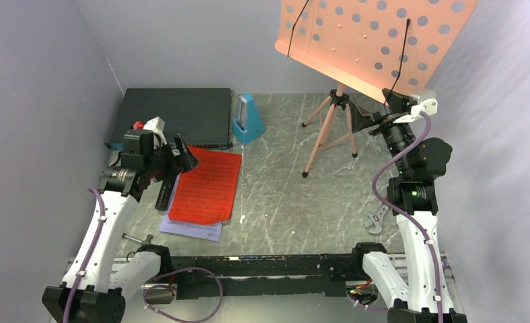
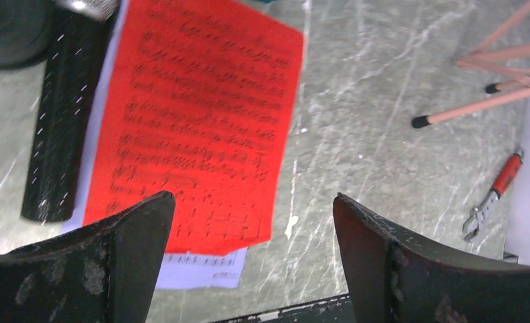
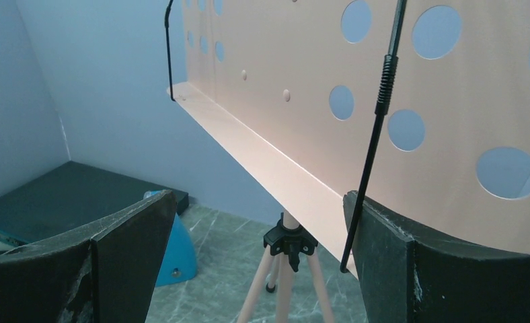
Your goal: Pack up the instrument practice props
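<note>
Above the grey marble table (image 1: 276,195), our left gripper (image 2: 249,202) hangs spread wide over the red music sheet (image 2: 202,121). Our right gripper (image 3: 254,195), equally spread, faces the pink music stand (image 3: 296,54). We fear a push on its board could tip it.

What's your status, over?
Left hand open above red sheet. Right hand open, facing music stand board. Nothing held. Wrench lies by right arm.

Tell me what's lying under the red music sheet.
A lavender sheet lies under the red sheet; only its near and left edges peek out. The rest is covered, so anything else beneath cannot be seen.
</note>
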Available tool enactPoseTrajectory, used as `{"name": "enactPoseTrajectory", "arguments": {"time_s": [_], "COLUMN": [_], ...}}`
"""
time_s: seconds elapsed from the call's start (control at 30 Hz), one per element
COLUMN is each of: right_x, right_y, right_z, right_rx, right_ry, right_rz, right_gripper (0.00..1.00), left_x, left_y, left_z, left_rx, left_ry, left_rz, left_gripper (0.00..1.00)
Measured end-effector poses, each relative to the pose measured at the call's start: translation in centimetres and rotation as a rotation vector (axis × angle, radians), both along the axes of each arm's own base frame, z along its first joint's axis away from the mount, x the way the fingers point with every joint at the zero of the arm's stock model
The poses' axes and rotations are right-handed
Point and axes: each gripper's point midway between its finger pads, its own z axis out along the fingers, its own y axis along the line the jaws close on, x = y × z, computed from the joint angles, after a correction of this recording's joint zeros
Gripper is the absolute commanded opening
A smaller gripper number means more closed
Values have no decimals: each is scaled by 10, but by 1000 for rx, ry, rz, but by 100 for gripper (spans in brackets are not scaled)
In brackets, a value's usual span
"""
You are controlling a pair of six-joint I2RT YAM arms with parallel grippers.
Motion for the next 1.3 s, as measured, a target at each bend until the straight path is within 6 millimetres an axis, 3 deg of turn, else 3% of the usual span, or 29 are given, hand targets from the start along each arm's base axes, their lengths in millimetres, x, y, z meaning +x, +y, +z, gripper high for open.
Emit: {"name": "enactPoseTrajectory", "arguments": {"time_s": [0.17,0.4,0.83,1.1,1.3], "right_x": [-10,-25,-39,-39,-37], "right_y": [-2,0,17,18,19], "right_z": [-1,-15,-37,-35,-31], "right_rx": [30,70,111,112,111], "right_ry": [-35,-87,-202,-185,-135], "right_rz": [-9,8,93,97,98], "right_gripper": [100,99,98,98,98], "left_x": [16,54,125,141,135], "left_y": [-34,-101,-215,-263,-298], "left_z": [14,26,81,101,107], "left_rx": [-9,17,-12,-83,-125], "left_ry": [-94,-222,-574,-705,-825], "left_rz": [-123,-318,-529,-625,-735], "left_gripper": [91,91,90,89,86]}}
